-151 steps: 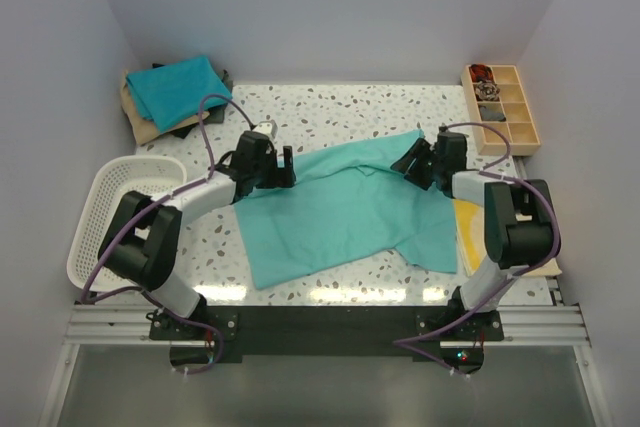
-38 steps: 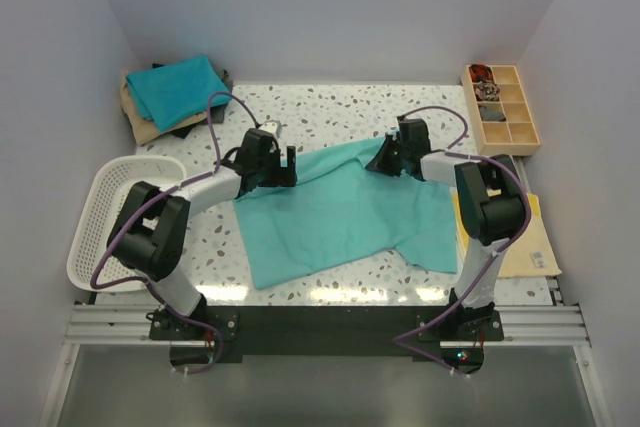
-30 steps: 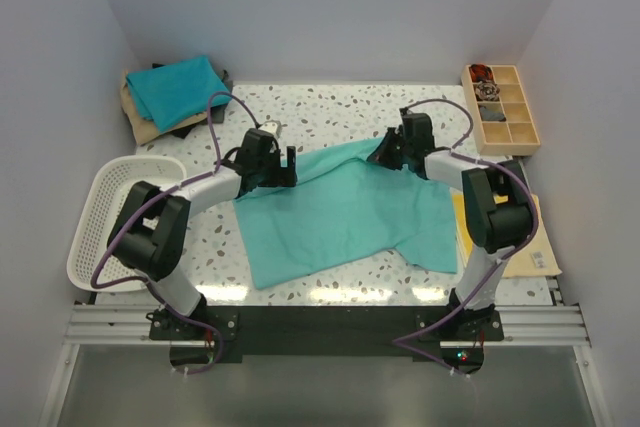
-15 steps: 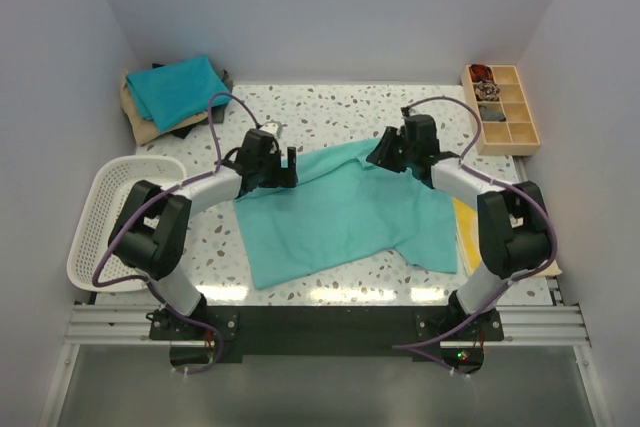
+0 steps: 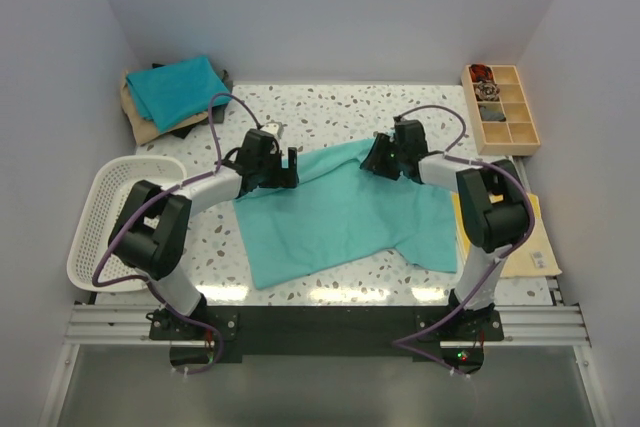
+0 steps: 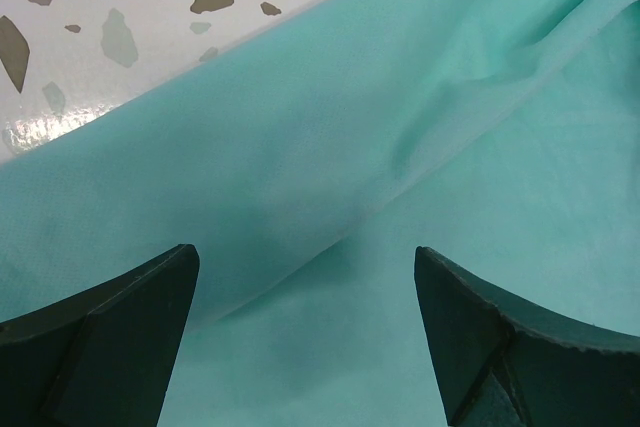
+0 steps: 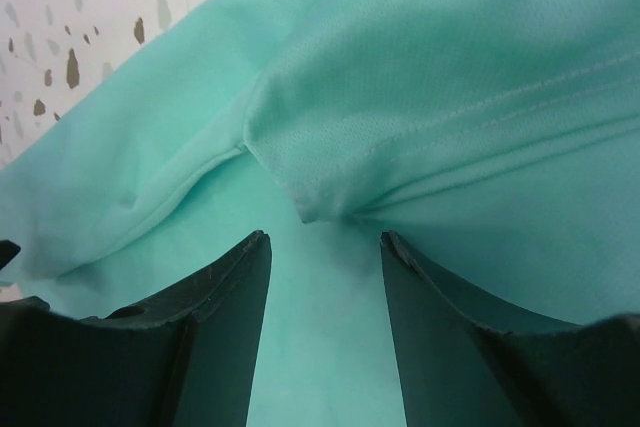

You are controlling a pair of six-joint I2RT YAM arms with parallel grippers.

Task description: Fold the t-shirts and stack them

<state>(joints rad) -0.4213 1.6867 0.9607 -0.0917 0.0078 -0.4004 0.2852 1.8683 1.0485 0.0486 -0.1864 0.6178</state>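
Sea-green t-shirt [image 5: 340,212] lies spread mid-worktop [image 5: 330,112]. Left end effector [image 6: 305,282] apart above far edge. Right end effector [image 7: 325,247] apart, straddling hem fold. I'd lower both, pinch evenly, lift together.

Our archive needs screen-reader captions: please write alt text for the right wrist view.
The right tool, open, hangs close over a light sea-green t-shirt, with a stitched fold of cloth pointing into the gap between its dark fingers. Speckled white table shows at upper left.
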